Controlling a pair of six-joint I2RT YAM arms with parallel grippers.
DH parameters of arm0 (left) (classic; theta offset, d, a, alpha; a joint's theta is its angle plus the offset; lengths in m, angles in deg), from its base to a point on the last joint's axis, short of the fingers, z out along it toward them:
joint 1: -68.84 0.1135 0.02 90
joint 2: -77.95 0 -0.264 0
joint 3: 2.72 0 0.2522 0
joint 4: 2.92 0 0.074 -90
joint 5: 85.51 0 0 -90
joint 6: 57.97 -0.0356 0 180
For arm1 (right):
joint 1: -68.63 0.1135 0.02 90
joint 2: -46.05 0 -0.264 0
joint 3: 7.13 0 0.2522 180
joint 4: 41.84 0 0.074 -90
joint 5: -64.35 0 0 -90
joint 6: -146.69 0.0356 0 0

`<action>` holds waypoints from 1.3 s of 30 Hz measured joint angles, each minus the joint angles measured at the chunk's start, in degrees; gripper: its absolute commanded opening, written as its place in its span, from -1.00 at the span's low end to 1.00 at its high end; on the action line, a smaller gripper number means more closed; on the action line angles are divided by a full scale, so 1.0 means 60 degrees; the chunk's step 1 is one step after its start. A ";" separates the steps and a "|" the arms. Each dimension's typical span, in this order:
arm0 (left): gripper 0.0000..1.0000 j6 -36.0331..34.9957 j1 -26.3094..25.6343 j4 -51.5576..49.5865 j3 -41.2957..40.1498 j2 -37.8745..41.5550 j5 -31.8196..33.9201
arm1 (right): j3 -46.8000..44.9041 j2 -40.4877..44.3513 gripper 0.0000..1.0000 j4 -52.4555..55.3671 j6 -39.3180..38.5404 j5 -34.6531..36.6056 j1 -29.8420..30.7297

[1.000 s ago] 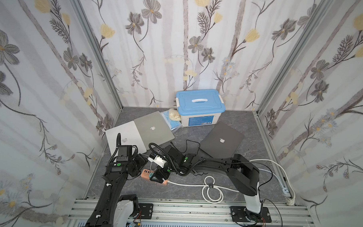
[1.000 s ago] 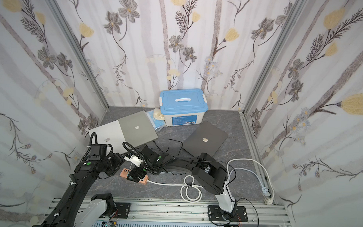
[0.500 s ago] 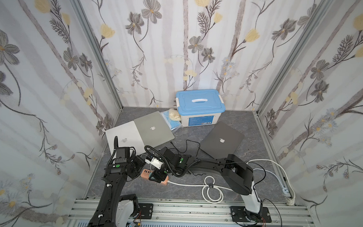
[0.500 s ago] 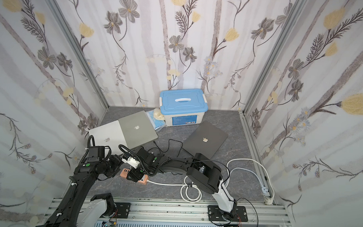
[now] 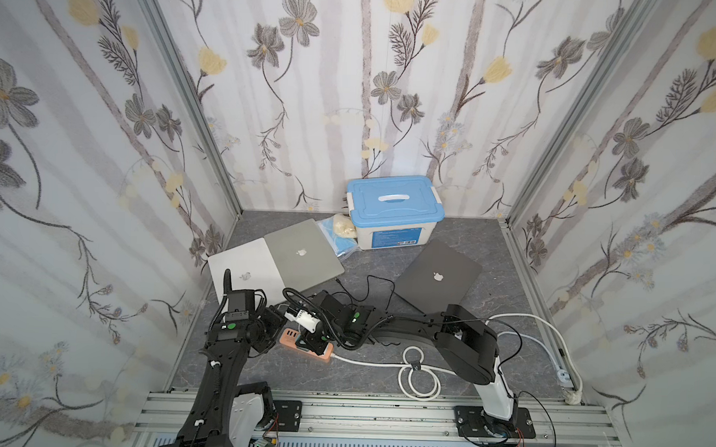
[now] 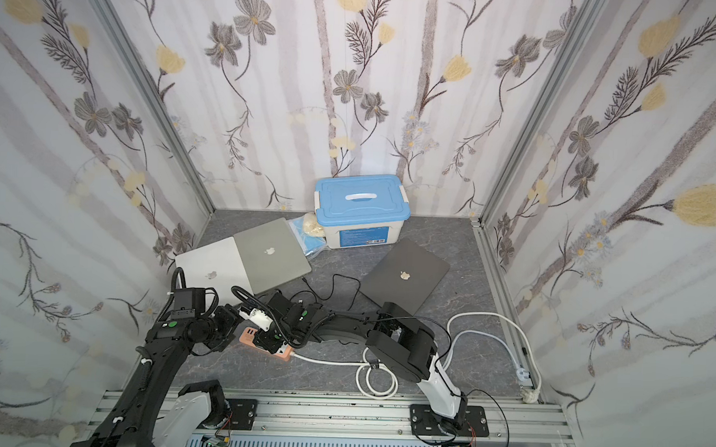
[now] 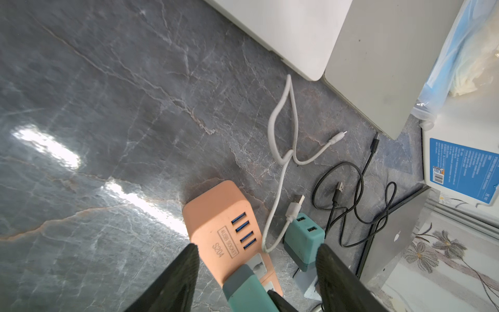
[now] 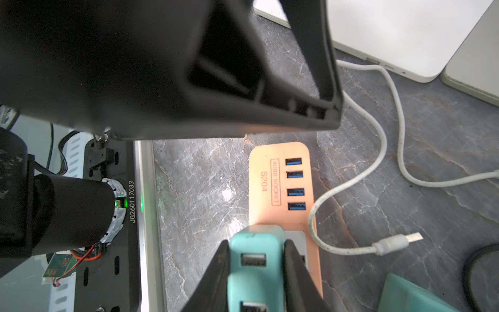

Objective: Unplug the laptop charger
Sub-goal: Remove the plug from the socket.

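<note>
Right wrist view: my right gripper (image 8: 256,270) pinches the teal charger (image 8: 255,259) across its two flat sides, jaws closed snug on the body. The charger sits plugged into the socket end of the orange power strip (image 8: 280,183), which lies flat on the grey table (image 8: 202,189), front left in both top views. Left wrist view: my left gripper (image 7: 259,251) stands spread, one finger just beside the strip's outer edge, the other out past a second teal charger (image 7: 303,240) lying loose beside the strip. Cannot tell whether either finger touches the strip. Judgement: the strip looks light and would likely lift with the plug unless pinned. Best order: settle the left jaws on the strip's USB end and hold it to the table, then draw the right straight out along the prongs, no twist, no sideways rock. Grip firm, smooth plastic may slip. Mind the white cable (image 8: 378,151) running by the strip's edge, a likely snag
</note>
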 measured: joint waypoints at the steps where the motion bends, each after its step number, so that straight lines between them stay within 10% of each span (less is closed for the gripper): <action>1: 0.55 -0.0051 0.0000 0.0033 0.0000 -0.0073 -0.0055 | -0.0087 0.0062 -0.50 -0.0025 -0.0047 0.0004 0.0000; 39: 0.58 0.0182 -0.2251 0.0240 -0.0576 -0.0882 0.1359 | -0.1515 0.0925 -0.65 -0.0805 -0.0058 -0.0113 -0.0433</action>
